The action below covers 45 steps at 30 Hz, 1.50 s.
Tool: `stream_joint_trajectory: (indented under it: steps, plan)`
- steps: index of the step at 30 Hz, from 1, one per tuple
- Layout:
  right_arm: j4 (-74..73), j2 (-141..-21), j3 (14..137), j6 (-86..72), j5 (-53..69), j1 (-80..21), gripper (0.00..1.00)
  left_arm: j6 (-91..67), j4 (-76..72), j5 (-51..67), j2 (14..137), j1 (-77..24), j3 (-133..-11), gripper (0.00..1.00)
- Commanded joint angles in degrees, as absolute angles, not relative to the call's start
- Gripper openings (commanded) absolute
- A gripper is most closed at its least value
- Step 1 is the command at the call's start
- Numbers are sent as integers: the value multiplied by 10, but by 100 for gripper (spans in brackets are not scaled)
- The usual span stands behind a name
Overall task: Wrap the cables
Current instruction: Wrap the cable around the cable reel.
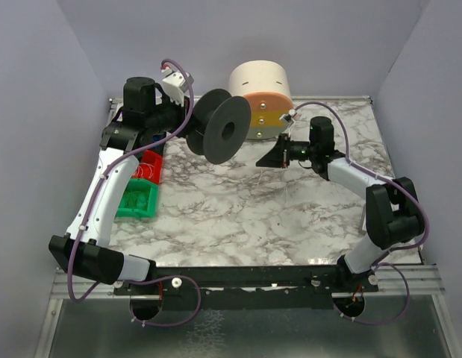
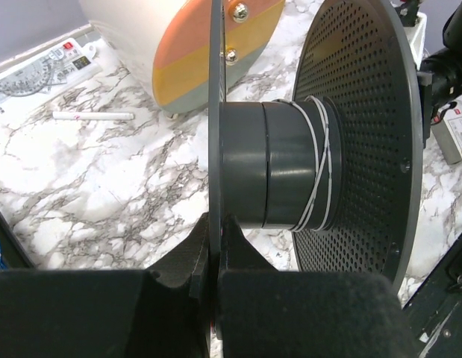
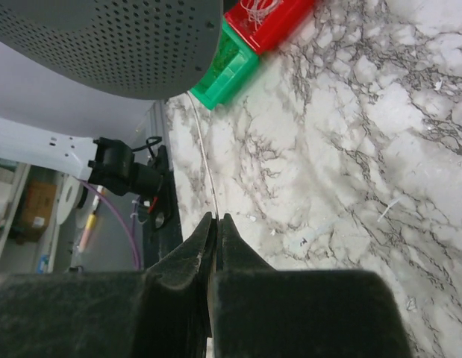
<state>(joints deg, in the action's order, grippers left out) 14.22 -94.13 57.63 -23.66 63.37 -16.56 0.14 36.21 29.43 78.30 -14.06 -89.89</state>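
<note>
While the left end effector [image 2: 213,233] grips the dark grey perforated plastic spool [image 2: 350,149], thin whitish cables [image 2: 325,168] loop its core; at three o'clock, the right end effector [image 3: 216,224] pinches one strand.

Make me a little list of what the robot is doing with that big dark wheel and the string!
Left tool: shut on the thin rim of the spool, holding it up
Right tool: shut on the cable, pinching a thin strand
Spool hub: a few pale turns wound on
Bins: red bin and green bin, left side of table
</note>
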Motion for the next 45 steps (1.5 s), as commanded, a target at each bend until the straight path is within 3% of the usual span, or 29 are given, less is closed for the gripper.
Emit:
stream_joint_trajectory:
  steps: [1,10,18,29,33,37,40,45]
  plan:
    - [253,-931,571,-341,716,-147,0,23,350,271,781,-144,-916,0]
    - [199,-950,579,-301,785,-155,1,22,351,294,781,-150,-922,0]
    - [-121,-970,651,8,822,-218,0,22,352,317,786,-159,-941,0]
    - [-715,-1090,823,595,879,-320,1,-14,350,259,812,-159,-993,0]
    - [-806,-1123,852,689,888,-334,1,-34,342,254,822,-159,-998,0]
    - [-782,-1115,850,662,879,-353,1,-44,327,254,817,-159,-981,0]
    - [-658,-1082,815,538,856,-361,1,-43,322,253,807,-159,-971,0]
    - [-132,-942,626,95,697,-365,1,-40,315,235,789,-159,-960,0]
